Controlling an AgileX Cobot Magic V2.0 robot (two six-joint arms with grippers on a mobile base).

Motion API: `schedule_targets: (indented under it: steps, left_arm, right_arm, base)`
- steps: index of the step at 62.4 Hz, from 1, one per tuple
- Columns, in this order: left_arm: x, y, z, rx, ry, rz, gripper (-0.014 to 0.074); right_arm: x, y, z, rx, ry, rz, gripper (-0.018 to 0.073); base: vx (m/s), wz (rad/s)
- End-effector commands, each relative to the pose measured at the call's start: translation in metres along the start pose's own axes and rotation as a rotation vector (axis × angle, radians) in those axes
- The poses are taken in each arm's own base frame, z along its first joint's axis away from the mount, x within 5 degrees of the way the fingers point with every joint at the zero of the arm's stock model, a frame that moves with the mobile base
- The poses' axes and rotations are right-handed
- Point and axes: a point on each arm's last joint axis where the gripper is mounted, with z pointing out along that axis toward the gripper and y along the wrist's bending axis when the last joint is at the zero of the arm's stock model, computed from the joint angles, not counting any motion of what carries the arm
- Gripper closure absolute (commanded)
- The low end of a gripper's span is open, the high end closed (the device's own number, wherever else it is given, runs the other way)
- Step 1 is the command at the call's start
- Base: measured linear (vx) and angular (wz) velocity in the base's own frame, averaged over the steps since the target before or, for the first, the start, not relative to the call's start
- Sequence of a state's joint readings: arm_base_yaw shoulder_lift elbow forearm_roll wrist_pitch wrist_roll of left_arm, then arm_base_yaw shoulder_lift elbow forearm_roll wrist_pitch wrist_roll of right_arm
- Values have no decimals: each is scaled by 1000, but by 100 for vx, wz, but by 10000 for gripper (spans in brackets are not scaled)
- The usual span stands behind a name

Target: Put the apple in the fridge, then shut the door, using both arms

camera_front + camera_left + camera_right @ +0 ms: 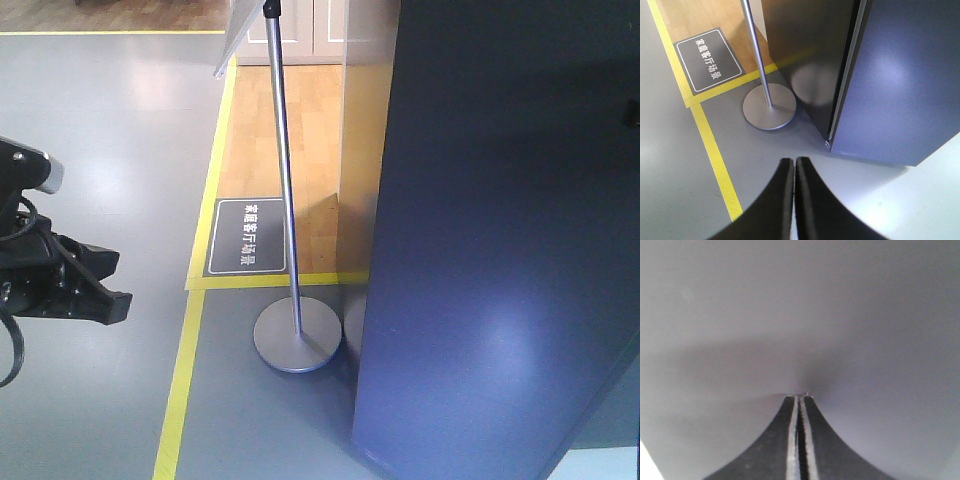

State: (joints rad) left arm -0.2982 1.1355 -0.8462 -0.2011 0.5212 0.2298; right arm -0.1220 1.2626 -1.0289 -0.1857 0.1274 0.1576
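Against door (800,315): right gripper (800,397) clenched, tips touching | left gripper (794,162) clenched, short of door

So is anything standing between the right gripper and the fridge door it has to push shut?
Nothing visible. In the right wrist view the right gripper, shut and holding nothing, has its tip up against a plain grey surface, apparently the door. In the left wrist view the door looks partly open, angled out from the fridge.
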Motion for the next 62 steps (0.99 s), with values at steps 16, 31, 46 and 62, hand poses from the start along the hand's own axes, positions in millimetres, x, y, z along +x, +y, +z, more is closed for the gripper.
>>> schedule_targets:
  steps: [16, 31, 46, 62]
  left_arm:
    - [-14, 0, -11, -11, -108, -12, 603]
    - [-14, 0, -11, -11, -108, -12, 603]
    - [-14, 0, -11, -11, -108, -12, 603]
    - [-14, 0, -11, -11, -108, -12, 603]
  right_arm:
    - [-44, -2, 44, 3, -107, -8, 563]
    - [-54, -2, 82, 5, -107, -8, 563]
    - [-63, -1, 119, 6, -127, -7, 563]
    - [-65, -3, 140, 23, -61, 0, 563]
  base:
    - [0, 0]
    - [0, 0]
    - [0, 0]
    - [0, 0]
